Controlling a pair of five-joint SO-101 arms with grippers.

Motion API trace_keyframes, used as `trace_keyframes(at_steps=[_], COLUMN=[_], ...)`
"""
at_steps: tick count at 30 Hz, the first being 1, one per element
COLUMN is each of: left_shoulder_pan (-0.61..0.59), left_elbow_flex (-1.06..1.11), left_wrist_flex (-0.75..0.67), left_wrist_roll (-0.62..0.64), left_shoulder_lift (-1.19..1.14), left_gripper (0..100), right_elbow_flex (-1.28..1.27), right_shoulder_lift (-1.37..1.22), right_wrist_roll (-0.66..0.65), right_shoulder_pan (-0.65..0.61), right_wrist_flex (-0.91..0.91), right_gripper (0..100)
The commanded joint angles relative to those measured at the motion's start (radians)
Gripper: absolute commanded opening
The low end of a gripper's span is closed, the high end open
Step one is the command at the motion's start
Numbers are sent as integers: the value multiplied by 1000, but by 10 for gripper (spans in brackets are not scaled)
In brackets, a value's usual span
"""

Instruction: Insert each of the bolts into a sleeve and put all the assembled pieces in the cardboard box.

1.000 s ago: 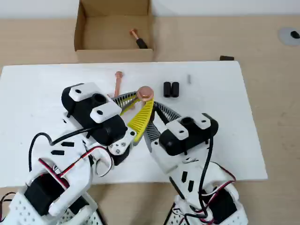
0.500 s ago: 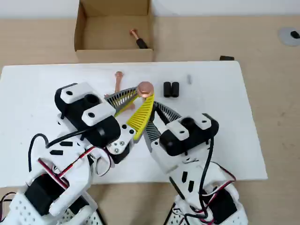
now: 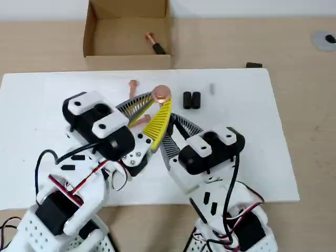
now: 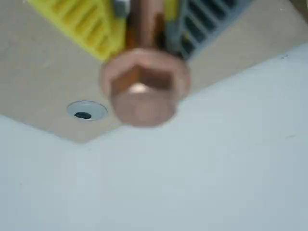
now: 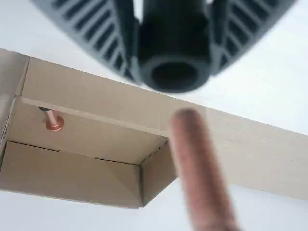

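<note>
While the left gripper [image 3: 157, 102] pinches a copper bolt [image 3: 161, 95] by its shaft, head out past the fingertips, the right gripper [image 5: 174, 33] is clamped on a black sleeve [image 5: 174, 62]. The sleeve's open end faces a copper shaft [image 5: 199, 168] just in front of it, not inside. Two more sleeves [image 3: 191, 100] lie side by side on the white mat [image 3: 42, 105] close by, and another bolt [image 3: 132, 84] lies near the left gripper. Farther off, one assembled piece [image 3: 155, 43] rests in the cardboard box [image 3: 94, 31].
</note>
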State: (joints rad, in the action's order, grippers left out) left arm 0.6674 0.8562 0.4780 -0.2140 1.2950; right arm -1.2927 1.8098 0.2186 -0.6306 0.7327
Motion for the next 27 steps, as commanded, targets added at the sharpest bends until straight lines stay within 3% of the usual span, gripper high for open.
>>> trace_keyframes(at_steps=[1, 7, 27], left_shoulder_pan=[-9, -9, -8], left_elbow_flex=[-5, -12, -9], left_wrist_flex=[-28, -26, 31], left_wrist_roll=[5, 64, 75], left_shoulder_lift=[2, 2, 4], left_gripper=[6, 6, 6], right_elbow_flex=[12, 12, 10], right_shoulder_lift=[82, 82, 82], right_wrist_roll=[5, 3, -26], right_shoulder_pan=[-13, -13, -12], right_wrist_flex=[-29, -29, -31], right_gripper=[10, 10, 10])
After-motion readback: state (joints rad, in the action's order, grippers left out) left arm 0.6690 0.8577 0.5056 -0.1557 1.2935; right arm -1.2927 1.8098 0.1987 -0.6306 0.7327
